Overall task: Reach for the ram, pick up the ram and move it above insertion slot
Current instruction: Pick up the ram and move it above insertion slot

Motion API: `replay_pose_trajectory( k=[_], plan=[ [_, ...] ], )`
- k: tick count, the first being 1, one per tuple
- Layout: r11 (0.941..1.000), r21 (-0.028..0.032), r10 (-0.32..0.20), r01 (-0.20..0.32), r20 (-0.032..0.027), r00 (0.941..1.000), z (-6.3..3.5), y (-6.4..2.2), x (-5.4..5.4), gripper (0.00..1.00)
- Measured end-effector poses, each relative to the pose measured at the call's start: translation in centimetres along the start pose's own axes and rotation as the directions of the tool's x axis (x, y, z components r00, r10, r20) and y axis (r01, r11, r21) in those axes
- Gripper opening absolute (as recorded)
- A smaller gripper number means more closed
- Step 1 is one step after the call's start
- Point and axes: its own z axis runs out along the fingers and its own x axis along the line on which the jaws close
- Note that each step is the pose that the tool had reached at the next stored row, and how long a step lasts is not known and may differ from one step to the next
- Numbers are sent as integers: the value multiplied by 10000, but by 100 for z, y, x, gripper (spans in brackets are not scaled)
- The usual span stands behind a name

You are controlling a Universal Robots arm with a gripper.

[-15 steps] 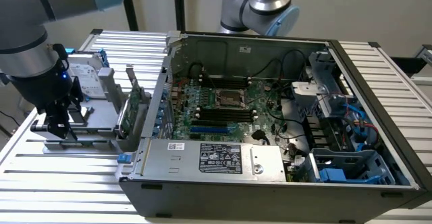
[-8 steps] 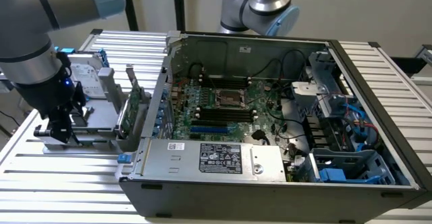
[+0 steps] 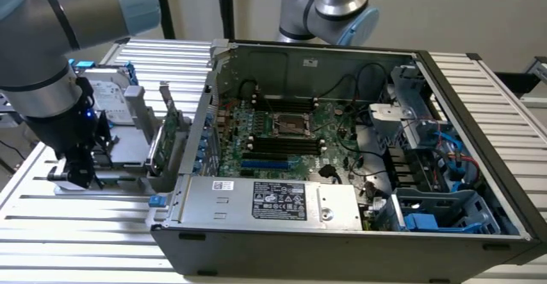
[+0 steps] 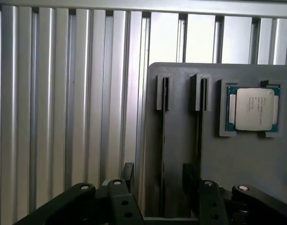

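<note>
My gripper (image 3: 73, 176) hangs low over a grey holder (image 3: 128, 162) on the slatted table, at the exterior view's left, beside the open computer case. In the wrist view the holder (image 4: 237, 159) has two long slots, each with a thin dark strip standing on edge. The ram (image 4: 163, 140) is the strip that runs between my two black fingers (image 4: 128, 174). My gripper (image 4: 158, 177) is open, with one finger on each side of the ram and not touching it. The black memory slots (image 3: 286, 145) lie on the motherboard inside the case.
A second strip (image 4: 200, 131) stands in the neighbouring slot, and a processor chip (image 4: 253, 108) sits in a pocket beside it. A silver hard drive (image 3: 107, 95) and an upright green card (image 3: 171, 127) stand near the holder. The case wall (image 3: 198, 124) rises between holder and motherboard. Another arm's base (image 3: 329, 8) stands behind.
</note>
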Motion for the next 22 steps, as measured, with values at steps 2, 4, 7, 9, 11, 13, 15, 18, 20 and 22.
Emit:
replay_pose_trajectory(
  k=[2, 4, 7, 9, 11, 13, 15, 18, 20, 22],
  plan=[
    [10000, 0, -1, 1, 0, 10000, 36, 2, 1, 54],
    [10000, 0, -1, 1, 0, 10000, 72, 10, 0, 54],
    [10000, 1, -2, 2, 0, 10000, 120, 13, -1, 54],
    [10000, -1, -1, 1, -1, 10000, 134, 16, -3, 54],
    [10000, -1, -1, 1, -1, 10000, 138, 22, -4, 52],
    [10000, 1, -1, 1, 1, 10000, 143, 29, -5, 45],
    [10000, 0, -2, 2, 0, 10000, 149, 31, -6, 33],
    [10000, -1, 1, -1, -1, 10000, 165, 35, -13, 27],
    [10000, -2, -1, 1, -2, 10000, 171, 37, -21, 21],
    [10000, -2, -1, 1, -1, 10000, 175, 38, -32, 21]
  ],
)
